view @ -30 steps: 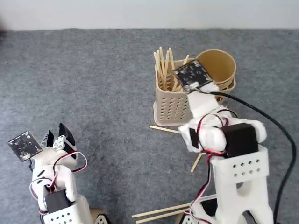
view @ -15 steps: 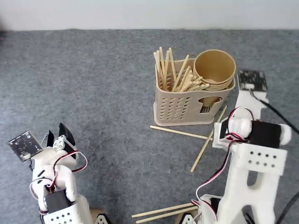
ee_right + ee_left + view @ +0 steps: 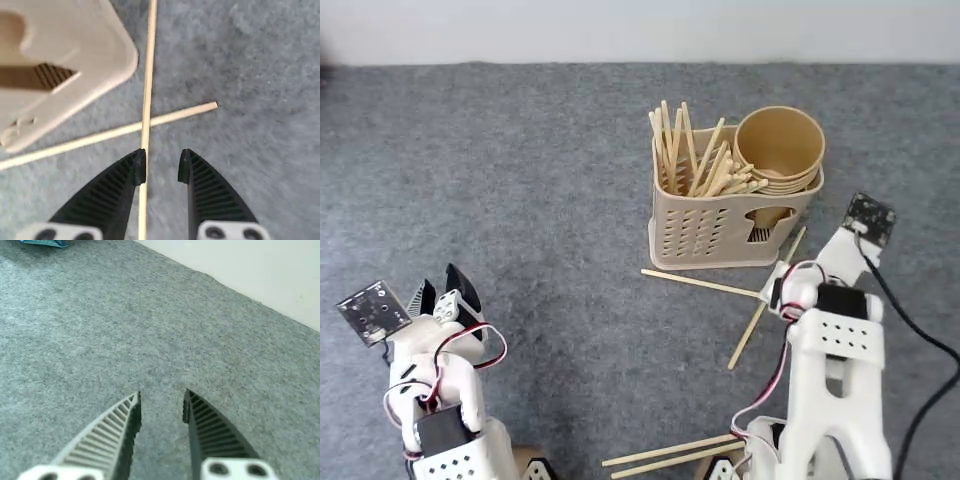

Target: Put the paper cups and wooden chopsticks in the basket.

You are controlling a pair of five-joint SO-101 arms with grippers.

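The right arm's jaws, narrowly parted, hover over two crossed chopsticks (image 3: 148, 85) at the basket's (image 3: 695, 235) five o'clock. The left arm's jaws are likewise narrow above the desk (image 3: 100, 315).

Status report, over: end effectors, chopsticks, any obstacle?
Left end effector open, empty, over mat. Right end effector open above crossed chopsticks beside basket. Cups in basket; two more chopsticks loose on mat. No obstacle seen.

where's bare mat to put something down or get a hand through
Widest bare mat: everything between the basket and the left gripper. Crowded: the crossed chopsticks by the right gripper in front of the basket, and the chopstick pair between the arm bases.
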